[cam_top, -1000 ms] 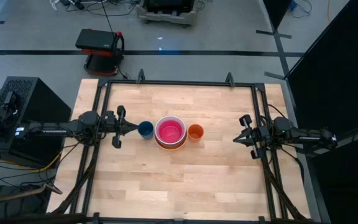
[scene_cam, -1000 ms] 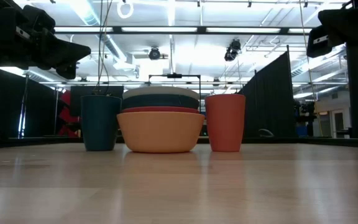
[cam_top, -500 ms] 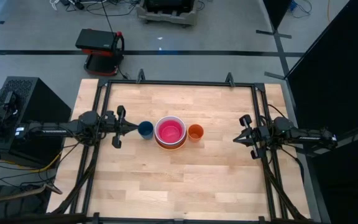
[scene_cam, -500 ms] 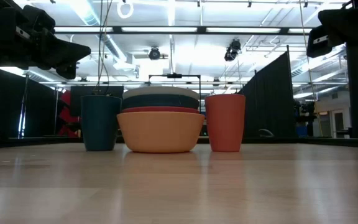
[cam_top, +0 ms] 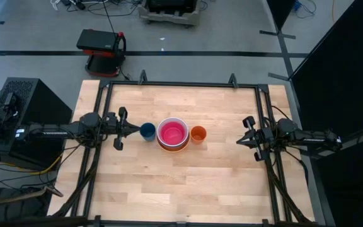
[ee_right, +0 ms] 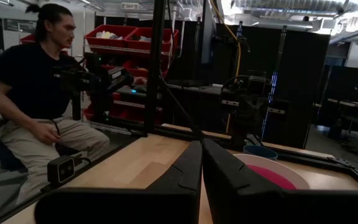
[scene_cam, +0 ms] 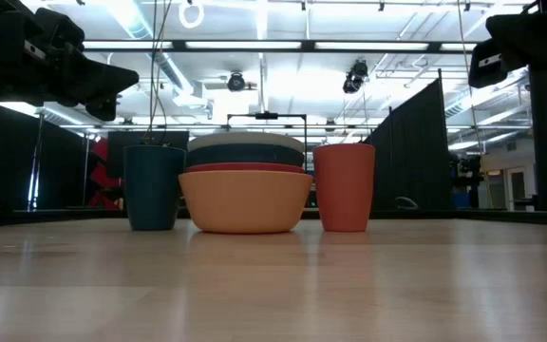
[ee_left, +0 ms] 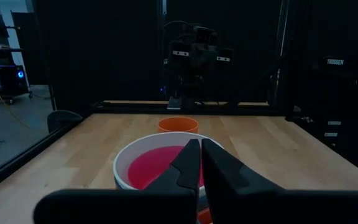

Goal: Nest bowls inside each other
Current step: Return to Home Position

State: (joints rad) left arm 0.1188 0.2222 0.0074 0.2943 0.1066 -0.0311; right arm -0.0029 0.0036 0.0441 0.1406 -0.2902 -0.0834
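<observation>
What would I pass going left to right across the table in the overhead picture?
The left end effector → dark-blue cup → stack of bowls, pink on top → orange cup → right end effector.

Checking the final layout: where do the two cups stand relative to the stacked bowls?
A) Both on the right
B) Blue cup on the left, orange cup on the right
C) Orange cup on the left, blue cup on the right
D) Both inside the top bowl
B: in the high view the blue cup stands just left of the stacked bowls and the orange cup just right of them, both upright on the table with neither inside a bowl.
</observation>
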